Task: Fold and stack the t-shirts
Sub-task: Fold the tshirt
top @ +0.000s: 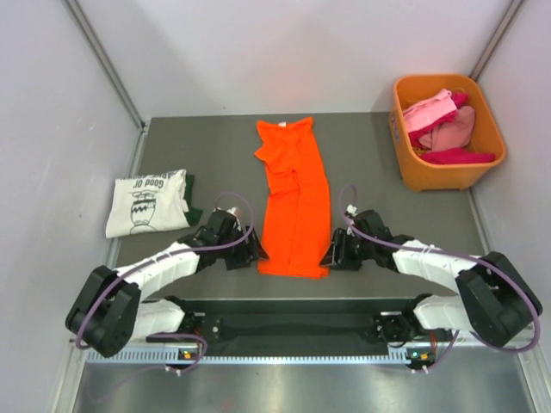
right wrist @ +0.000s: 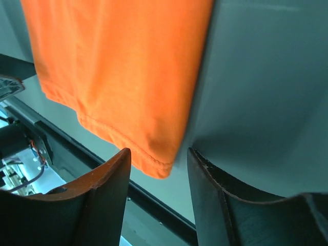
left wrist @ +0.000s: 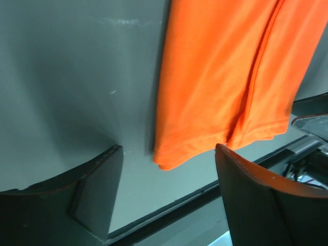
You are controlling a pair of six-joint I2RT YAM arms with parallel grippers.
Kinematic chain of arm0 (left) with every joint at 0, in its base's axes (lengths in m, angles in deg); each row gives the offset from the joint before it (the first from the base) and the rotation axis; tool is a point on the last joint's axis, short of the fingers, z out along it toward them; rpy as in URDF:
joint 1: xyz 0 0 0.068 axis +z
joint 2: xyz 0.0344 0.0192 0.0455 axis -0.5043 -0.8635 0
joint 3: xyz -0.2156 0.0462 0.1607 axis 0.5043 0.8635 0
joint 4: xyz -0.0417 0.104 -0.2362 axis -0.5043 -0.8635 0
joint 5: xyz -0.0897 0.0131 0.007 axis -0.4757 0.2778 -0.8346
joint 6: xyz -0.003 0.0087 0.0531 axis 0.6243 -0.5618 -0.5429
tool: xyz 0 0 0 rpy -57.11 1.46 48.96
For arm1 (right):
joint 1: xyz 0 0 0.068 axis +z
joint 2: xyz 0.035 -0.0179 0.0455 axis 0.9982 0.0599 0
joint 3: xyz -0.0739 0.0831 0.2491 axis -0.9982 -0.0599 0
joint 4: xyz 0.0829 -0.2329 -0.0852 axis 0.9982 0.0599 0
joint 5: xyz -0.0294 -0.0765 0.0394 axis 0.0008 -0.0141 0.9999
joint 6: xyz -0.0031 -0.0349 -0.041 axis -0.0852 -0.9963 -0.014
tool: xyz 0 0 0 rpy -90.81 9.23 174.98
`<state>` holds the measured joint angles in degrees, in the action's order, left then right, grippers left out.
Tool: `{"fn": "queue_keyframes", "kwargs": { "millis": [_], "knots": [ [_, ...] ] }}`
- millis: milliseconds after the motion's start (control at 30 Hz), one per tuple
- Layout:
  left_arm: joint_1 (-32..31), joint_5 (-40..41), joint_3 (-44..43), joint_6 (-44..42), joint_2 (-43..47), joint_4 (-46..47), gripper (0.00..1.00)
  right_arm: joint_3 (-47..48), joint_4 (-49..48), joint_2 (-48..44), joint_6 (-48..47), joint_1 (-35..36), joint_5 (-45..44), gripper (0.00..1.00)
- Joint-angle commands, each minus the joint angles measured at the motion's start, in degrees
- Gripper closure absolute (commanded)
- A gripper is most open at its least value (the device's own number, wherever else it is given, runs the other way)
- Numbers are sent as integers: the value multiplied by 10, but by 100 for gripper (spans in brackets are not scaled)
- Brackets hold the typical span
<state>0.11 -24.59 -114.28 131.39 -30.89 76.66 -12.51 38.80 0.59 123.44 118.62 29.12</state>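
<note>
The bright orange t-shirt lies on the grey table as a long narrow strip, collar at the far end and hem toward me. My left gripper is low at the hem's left corner. In the left wrist view the gripper is open, its jaws either side of that corner of the orange cloth without pinching it. My right gripper is at the hem's right corner. It is also open, with the orange corner between its jaws. A folded white t-shirt with black print lies at the left.
An orange plastic bin at the back right holds pink, red and magenta t-shirts. The table's near edge, a black rail, runs just on the near side of both grippers. Grey walls close in both sides.
</note>
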Motion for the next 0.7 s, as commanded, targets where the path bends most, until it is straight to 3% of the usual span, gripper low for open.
{"fn": "queue_keyframes", "kwargs": {
  "millis": [0,100,133,300,400,467,500,533,600,667],
  "knots": [
    [-16,3,15,17,-25,41,27,6,-36,22,12,22,-2,52],
    [-23,-7,7,18,-33,46,41,12,-42,37,15,34,-1,55],
    [-29,-2,5,19,-33,46,43,12,-43,41,16,38,-1,61],
    [-50,2,5,30,-52,57,45,10,-54,49,11,48,0,71],
    [-66,4,13,45,-60,76,54,15,-45,48,2,48,-2,85],
    [-70,4,18,51,-60,81,66,20,-35,45,-2,48,-1,98],
    [-74,4,22,54,-56,84,71,21,-30,42,-7,48,-1,100],
    [-79,4,26,61,-52,86,85,23,-23,36,-9,48,-2,100],
    [-90,5,31,70,-39,86,97,27,0,20,-16,48,-2,100],
    [-101,7,34,79,-25,75,100,28,31,5,-24,48,-8,100]
  ]
}}
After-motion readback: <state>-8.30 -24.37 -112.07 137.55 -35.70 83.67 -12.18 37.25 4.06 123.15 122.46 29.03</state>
